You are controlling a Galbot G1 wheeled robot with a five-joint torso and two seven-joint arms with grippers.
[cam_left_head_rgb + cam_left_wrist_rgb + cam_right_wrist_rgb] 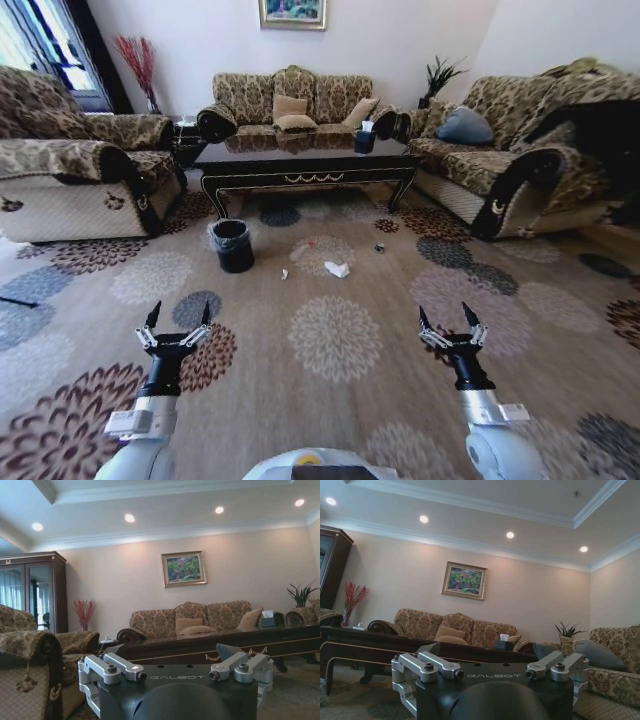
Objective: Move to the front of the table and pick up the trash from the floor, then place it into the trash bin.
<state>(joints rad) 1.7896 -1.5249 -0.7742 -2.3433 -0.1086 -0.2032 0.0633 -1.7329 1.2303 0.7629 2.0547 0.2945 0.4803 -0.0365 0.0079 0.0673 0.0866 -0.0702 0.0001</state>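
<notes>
The dark glossy table (300,172) stands ahead, in front of the back sofa. The trash lies on the patterned carpet before it: a crumpled white paper wad (337,268), a clear bottle (299,252), a tiny white scrap (284,273) and a small dark piece (379,247). The black trash bin (232,246) with its plastic liner stands left of the litter. My left gripper (178,318) and right gripper (447,318) hover low over the near carpet, both open and holding nothing, well short of the trash. The wrist views look past each gripper at the table (210,647) (375,647).
Sofas surround the table: one on the left (80,170), one at the back (290,105), one on the right (520,160). A dark tissue box (364,140) sits on the table. Open carpet stretches between me and the litter.
</notes>
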